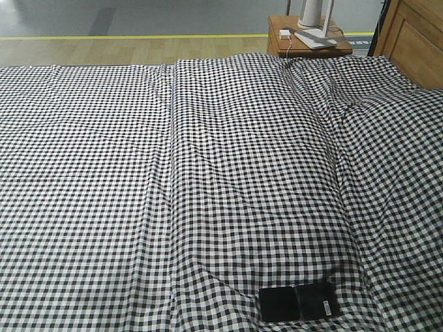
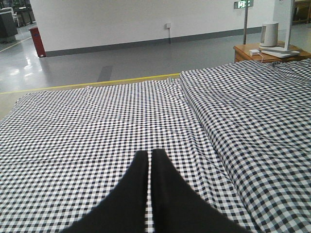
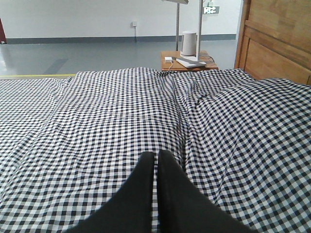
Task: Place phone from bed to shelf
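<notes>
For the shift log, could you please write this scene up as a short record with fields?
bed: checked sheet, long creases
phone: flat on the bed, near edge, right of centre, untouched
side table: beyond the far edge
left jaws: shut, empty, over the sheet
right jaws: shut, empty, over the sheet
shelf: not in view

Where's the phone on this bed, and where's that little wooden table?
phone [image 1: 299, 303]: front view, middle of its black face.
wooden table [image 1: 275, 45]: front view, bare wood at its left front.
</notes>
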